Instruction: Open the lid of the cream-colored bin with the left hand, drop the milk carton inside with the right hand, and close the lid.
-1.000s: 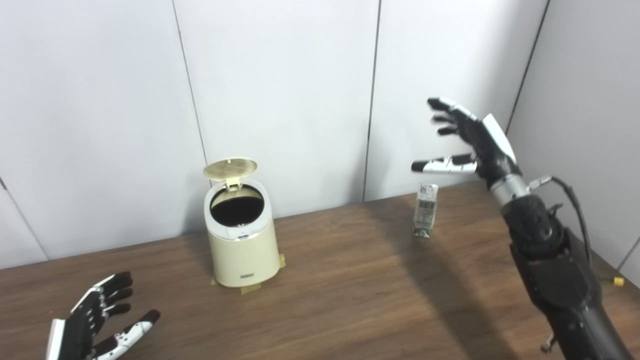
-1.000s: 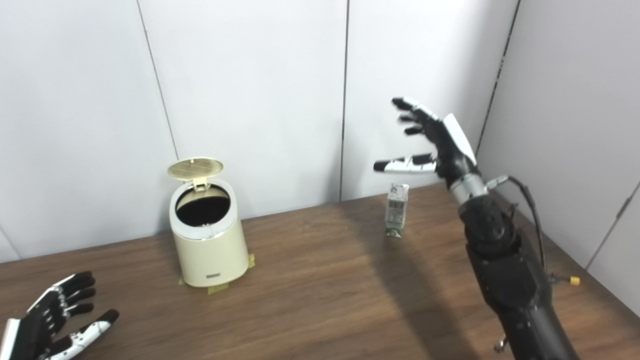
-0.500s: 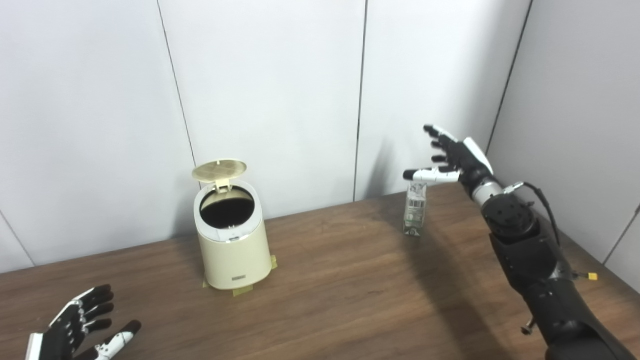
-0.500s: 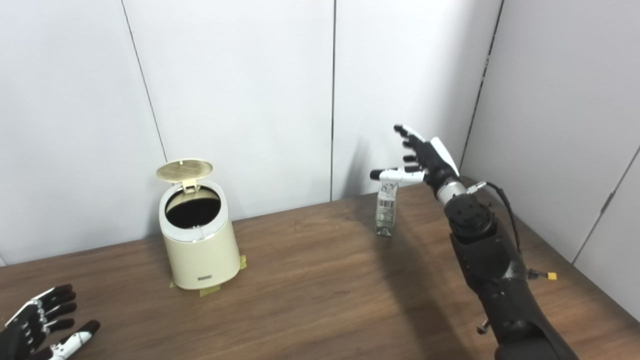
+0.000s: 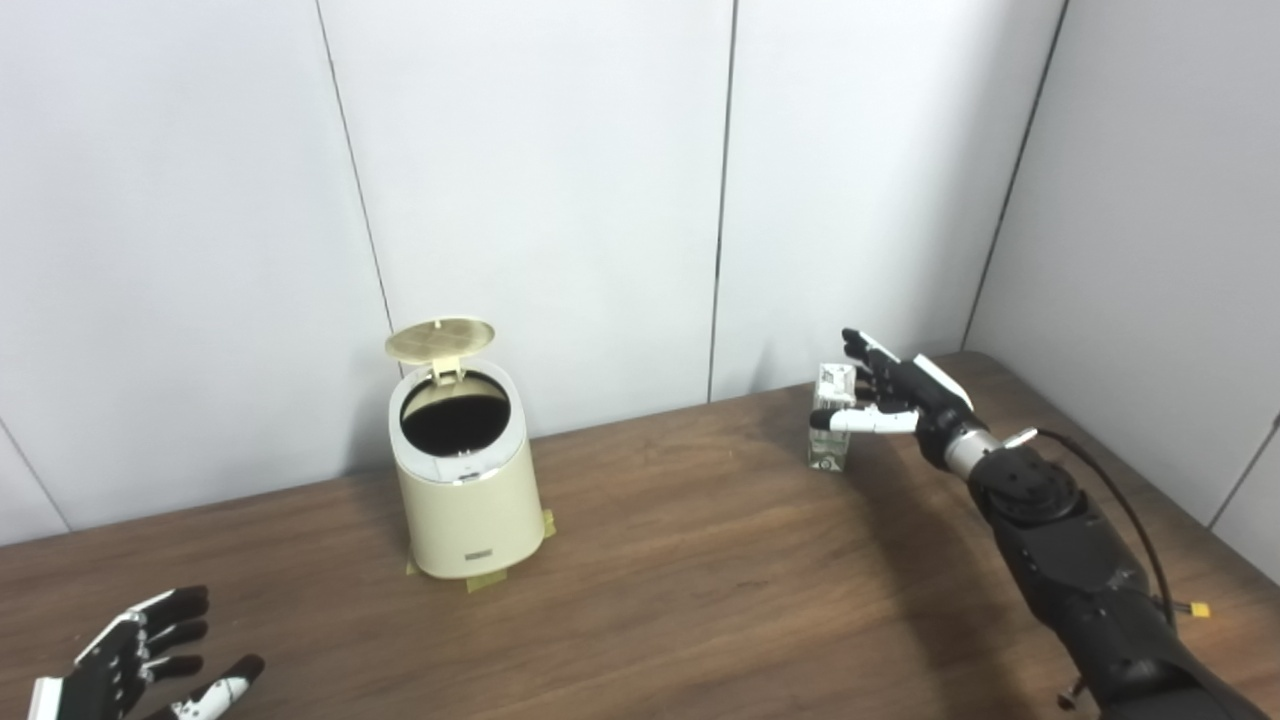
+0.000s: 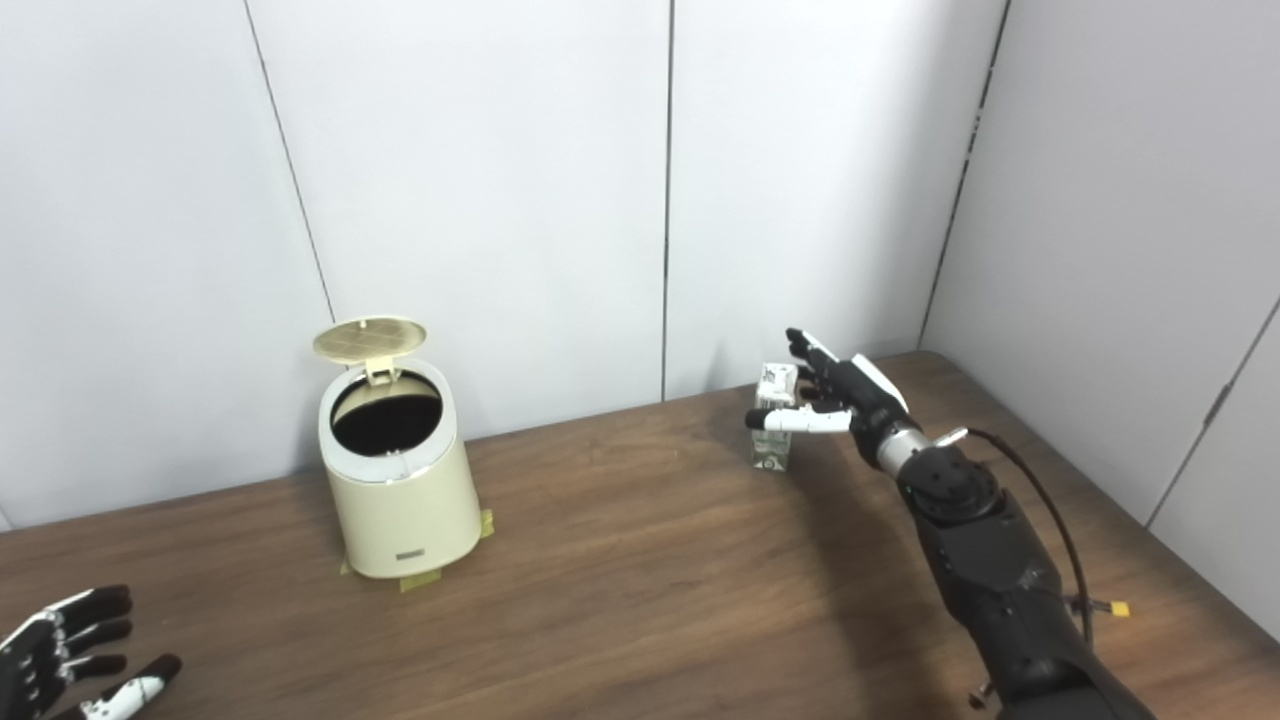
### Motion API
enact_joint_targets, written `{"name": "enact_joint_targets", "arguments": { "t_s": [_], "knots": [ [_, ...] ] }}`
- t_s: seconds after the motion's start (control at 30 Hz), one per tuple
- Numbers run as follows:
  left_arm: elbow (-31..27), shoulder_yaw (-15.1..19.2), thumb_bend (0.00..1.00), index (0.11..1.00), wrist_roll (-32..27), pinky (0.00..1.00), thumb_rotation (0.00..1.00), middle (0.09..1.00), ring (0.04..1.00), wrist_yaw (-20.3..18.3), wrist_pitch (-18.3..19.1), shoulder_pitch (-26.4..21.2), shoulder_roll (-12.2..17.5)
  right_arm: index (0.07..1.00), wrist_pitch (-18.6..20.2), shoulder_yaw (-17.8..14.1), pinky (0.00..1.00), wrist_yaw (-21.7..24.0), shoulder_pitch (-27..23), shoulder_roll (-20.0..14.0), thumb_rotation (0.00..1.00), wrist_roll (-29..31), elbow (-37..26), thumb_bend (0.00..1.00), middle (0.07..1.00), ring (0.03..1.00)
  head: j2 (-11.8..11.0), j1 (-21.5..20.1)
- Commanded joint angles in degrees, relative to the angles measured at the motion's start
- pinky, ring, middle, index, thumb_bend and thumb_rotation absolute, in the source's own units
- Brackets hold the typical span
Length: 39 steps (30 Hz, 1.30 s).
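Note:
The cream-colored bin stands on the table left of centre, its round lid tipped up at the back and its dark opening showing. A small milk carton stands upright near the wall at the right. My right hand is around it with fingers apart, thumb in front of the carton and fingers behind; a firm grasp cannot be seen. My left hand rests low at the bottom left corner, open and empty, far from the bin.
The brown wooden table runs to the white panelled wall behind. Yellow tape strips sit under the bin's base. A black cable with a yellow plug hangs from my right forearm.
My right hand came down from above the carton and now brackets it at carton height. My left hand sank lower toward the bottom left. The camera view shifted slightly.

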Motion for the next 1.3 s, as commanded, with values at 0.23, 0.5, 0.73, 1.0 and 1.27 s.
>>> {"name": "enact_joint_targets", "arguments": {
  "t_s": [0.23, 0.5, 0.73, 1.0, 1.27],
  "knots": [
    [-2.47, 0.02, 0.68, 0.714, -0.32, 0.64, 0.00, 0.749, 0.727, -0.42, -0.11, -1.23, 1.25, 0.952, -0.37, -0.13, 0.87, -4.15, -1.96, 0.30, 0.09, -0.68, -0.94, 0.85, 0.950, 0.932, 0.35, 0.08],
    [-3.70, -0.07, 0.68, 0.710, 0.30, 0.63, 0.00, 0.745, 0.721, -0.24, 1.58, -0.68, 1.16, 0.853, -3.74, 0.35, 0.76, -13.74, -3.42, 2.54, 0.07, -4.14, 3.97, 0.80, 0.830, 0.813, 0.66, 0.37],
    [-4.84, -0.22, 0.70, 0.698, 1.74, 0.61, 0.00, 0.734, 0.708, 0.46, 2.90, -0.30, 1.15, 0.793, -8.16, 0.15, 0.72, -19.27, -6.08, 4.37, 0.02, -3.89, 10.98, 0.78, 0.776, 0.753, 1.01, 0.44],
    [-4.35, -0.11, 0.67, 0.708, 1.08, 0.62, 0.00, 0.738, 0.701, -0.25, 2.41, -0.55, 1.14, 0.742, -10.28, -2.61, 0.61, -27.69, -9.92, 8.97, 0.00, -1.04, 18.67, 0.77, 0.761, 0.712, 1.63, 0.54],
    [-5.01, -0.25, 0.66, 0.699, 0.99, 0.61, 0.00, 0.731, 0.699, 0.11, 3.02, -0.32, 0.39, 0.518, -12.80, 1.32, 0.34, -44.51, -12.07, 12.28, 0.00, -7.45, 23.06, 0.53, 0.451, 0.402, 1.99, 1.34]
  ]
}}
